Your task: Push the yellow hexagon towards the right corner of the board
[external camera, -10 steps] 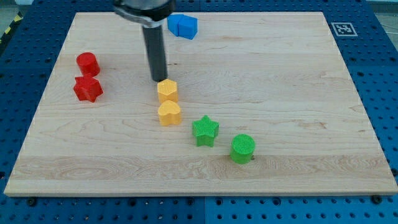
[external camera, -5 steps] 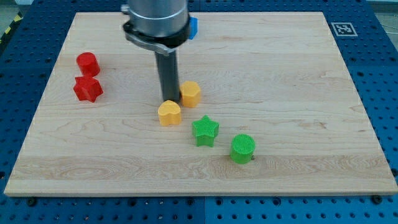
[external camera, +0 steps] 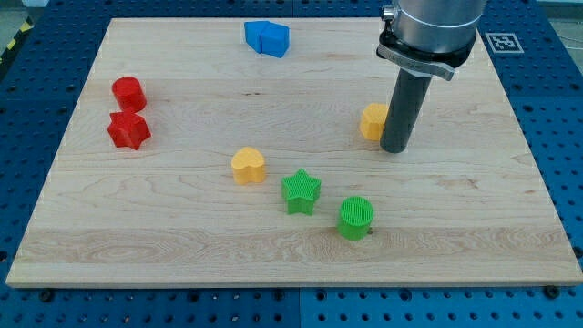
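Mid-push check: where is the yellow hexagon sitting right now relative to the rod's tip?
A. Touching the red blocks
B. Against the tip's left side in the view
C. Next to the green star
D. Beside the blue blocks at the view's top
B. The yellow hexagon sits right at the view's left side of my tip, partly hidden by the rod, far from the green star, the blue blocks and the red blocks.

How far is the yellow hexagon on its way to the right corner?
Done: the yellow hexagon is right of board centre, apart from the yellow heart. In hand: my tip stands at its right side. Left: pushing it to a right corner of the board.
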